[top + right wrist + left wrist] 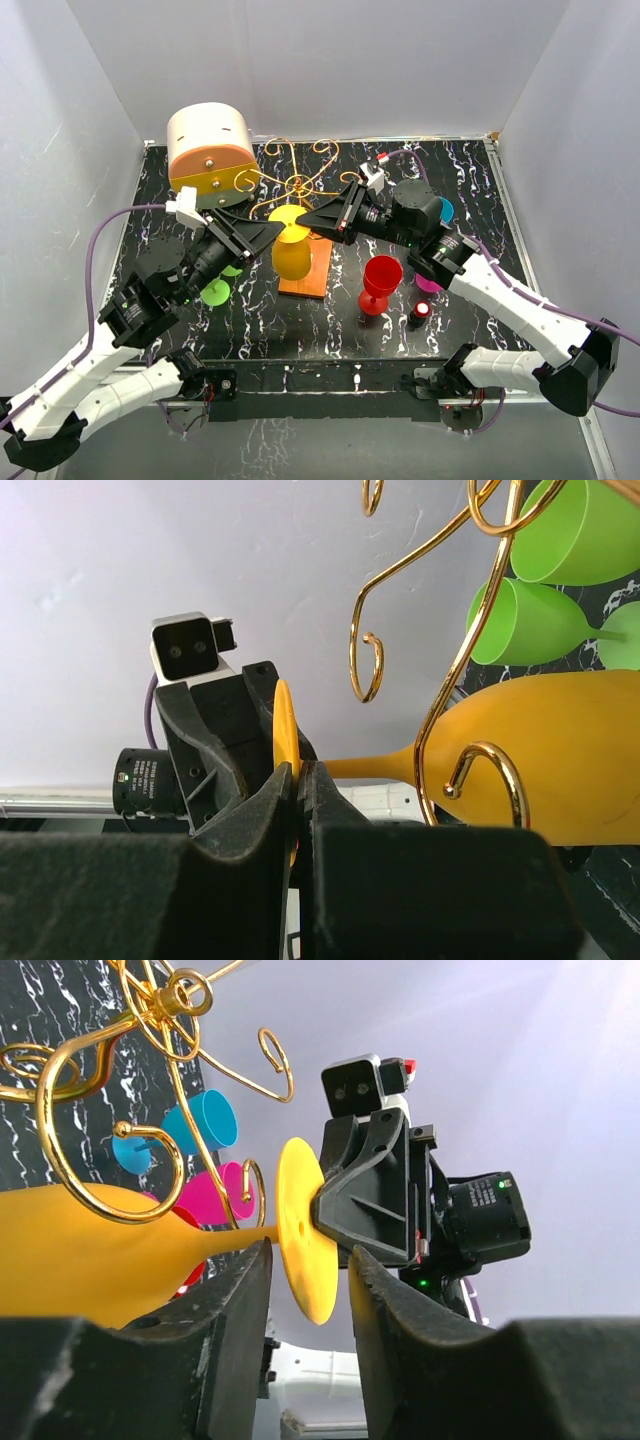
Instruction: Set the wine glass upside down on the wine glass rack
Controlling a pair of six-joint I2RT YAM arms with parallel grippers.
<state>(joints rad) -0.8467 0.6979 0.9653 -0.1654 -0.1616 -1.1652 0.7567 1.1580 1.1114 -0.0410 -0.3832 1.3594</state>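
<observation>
The yellow wine glass (291,256) hangs with its bowl down in front of the gold wire wine glass rack (300,182), over the rack's orange base (312,272). My right gripper (298,780) is shut on the rim of the glass's foot (283,730); stem and bowl (560,750) run off to the right behind a rack scroll (450,690). My left gripper (310,1290) is open, one jaw on each side of the same foot disc (300,1230), with a gap on both sides. In the top view the two grippers meet tip to tip at the foot (288,214).
A cream-and-orange drum box (208,148) stands at the back left. Green glasses (215,292) stand under my left arm. A red glass (381,280) stands right of the base, with a small black and red thing (420,313), a pink glass (430,283) and a blue one (445,210) nearby.
</observation>
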